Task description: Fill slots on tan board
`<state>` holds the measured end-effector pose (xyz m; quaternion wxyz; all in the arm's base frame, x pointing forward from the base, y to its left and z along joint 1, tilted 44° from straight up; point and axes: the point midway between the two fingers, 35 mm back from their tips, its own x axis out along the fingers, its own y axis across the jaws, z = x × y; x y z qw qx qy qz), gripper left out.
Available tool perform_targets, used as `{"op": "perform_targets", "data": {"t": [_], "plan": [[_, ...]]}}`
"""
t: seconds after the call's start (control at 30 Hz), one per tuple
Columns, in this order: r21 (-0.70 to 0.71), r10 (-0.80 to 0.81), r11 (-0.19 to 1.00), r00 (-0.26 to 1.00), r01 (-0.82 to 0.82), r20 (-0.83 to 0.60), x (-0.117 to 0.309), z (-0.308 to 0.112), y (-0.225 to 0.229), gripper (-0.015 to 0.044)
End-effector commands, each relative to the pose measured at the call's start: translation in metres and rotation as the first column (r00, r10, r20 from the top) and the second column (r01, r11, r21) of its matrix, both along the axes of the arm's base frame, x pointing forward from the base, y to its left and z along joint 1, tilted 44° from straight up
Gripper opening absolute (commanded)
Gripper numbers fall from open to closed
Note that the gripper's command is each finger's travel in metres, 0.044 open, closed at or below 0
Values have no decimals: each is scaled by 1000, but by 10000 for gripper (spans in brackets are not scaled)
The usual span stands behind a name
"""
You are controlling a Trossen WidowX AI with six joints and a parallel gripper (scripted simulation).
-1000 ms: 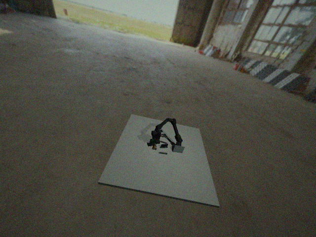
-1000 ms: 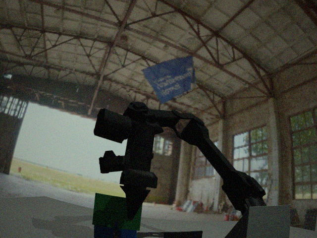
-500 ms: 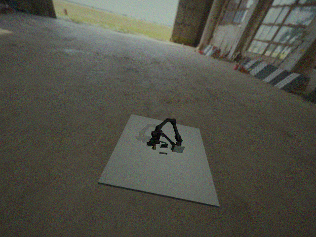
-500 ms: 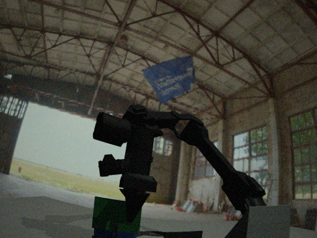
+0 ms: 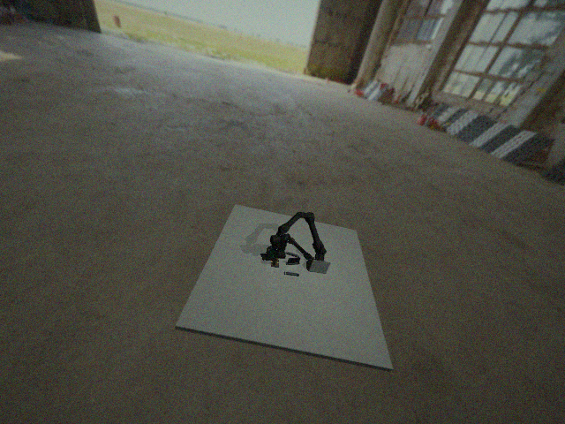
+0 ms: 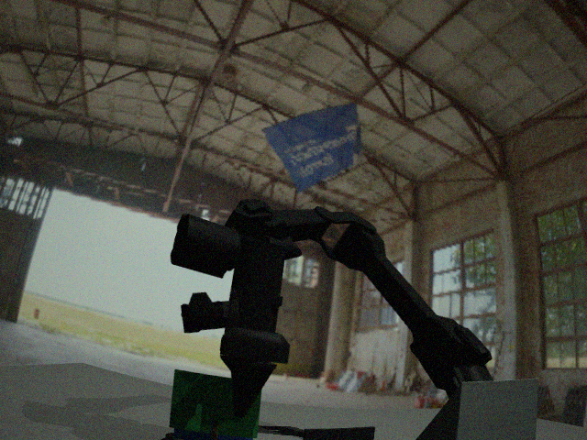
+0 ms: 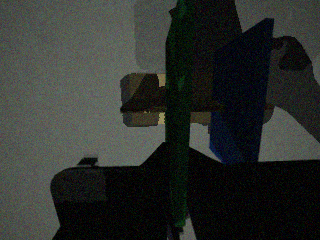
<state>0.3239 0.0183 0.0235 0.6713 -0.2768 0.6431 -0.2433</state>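
The site is a large disused hangar or industrial hall, as indicated by the steel roof trusses (image 6: pixel 403 90), tall multi-pane windows (image 5: pixel 494 49) (image 6: pixel 464 269), worn bare floor (image 5: pixel 159 173) and a wide doorway (image 6: pixel 108 265) opening onto a grass field (image 5: pixel 205 41) (image 6: pixel 118 343).

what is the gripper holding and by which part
The gripper holds the green board, upright, by its upper part, nearer one side edge.

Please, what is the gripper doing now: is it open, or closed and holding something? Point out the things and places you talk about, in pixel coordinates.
Gripper (image 6: pixel 240 412) (image 7: pixel 171 147): closed, holding the green board (image 6: pixel 201 400) (image 7: pixel 178 117) upright.
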Motion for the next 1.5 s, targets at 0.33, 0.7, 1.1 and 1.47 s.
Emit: {"op": "perform_targets", "data": {"t": [0.33,0.7,1.1,1.47], "plan": [[-6,3,1000,1000,-3,-7,-1,-6,-6,0],[-6,3,1000,1000,-3,-7,-2,-10,-9,0],[-6,10,1000,1000,-10,-14,-2,-9,-8,0],[-5,-8,1000,1000,8,3,-3,-10,-9,0]]}}
